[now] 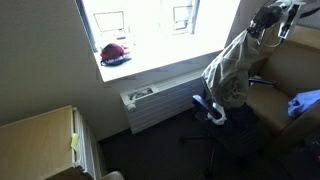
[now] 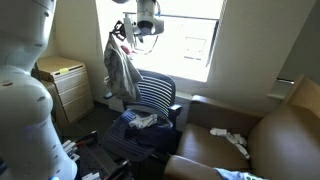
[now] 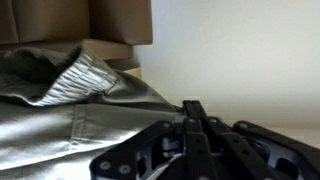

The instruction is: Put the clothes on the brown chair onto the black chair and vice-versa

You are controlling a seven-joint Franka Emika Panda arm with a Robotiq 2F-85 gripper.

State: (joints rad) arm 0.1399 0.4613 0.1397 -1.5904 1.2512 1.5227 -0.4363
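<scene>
Pincer (image 2: pixel 130 40) clenched on grey-beige garment (image 2: pixel 120 68); it hangs just below, abv black chair (image 2: pixel 157 95).

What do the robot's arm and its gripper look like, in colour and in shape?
The arm has thick, smooth, rounded white links. The gripper, seen closest in the wrist view, is black and built of slim jointed bars that narrow toward its tip. Markings and cables are too small or too blurred to tell.
</scene>
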